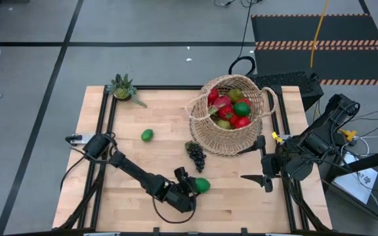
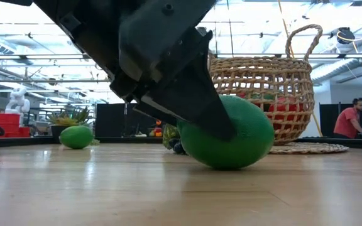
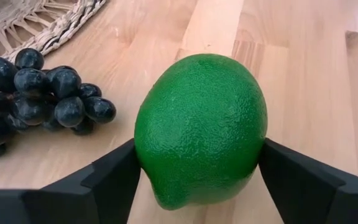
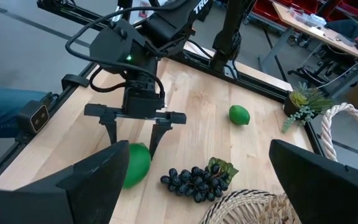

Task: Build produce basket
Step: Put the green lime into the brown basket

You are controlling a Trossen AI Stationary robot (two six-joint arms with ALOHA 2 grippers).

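As seen from above, the left gripper [image 1: 199, 187] sits low near the table's [image 1: 123, 190] front edge with a lime [image 1: 203, 185] between its fingers, while the right gripper [image 1: 265, 177] hangs spread and empty beside the basket [image 1: 231, 134]. Red, green and yellow produce [image 1: 228, 108] fills the basket; grapes [image 1: 195, 155] lie just in front of it, a second lime [image 1: 147, 135] lies alone on open wood to the left, and a potted plant [image 1: 122, 87] stands at the far left corner.

At table height, the lime [image 2: 228, 135] rests on the wood with one dark finger [image 2: 193, 100] against its side. Behind it rise the basket [image 2: 263, 88] and its handle, and a person [image 2: 349, 119] sits in the room beyond.

From the left wrist, both fingers [image 3: 110, 180] touch the lime's [image 3: 201, 127] flanks, a contact the overhead view cannot show. Grapes [image 3: 39, 93] lie near, beside the basket's edge [image 3: 48, 31].

From the right wrist, its own fingers [image 4: 92, 186] stand wide apart. The left gripper [image 4: 135, 146] straddles the lime [image 4: 135, 165] close to the front rail, with bare wood around the second lime [image 4: 239, 114].
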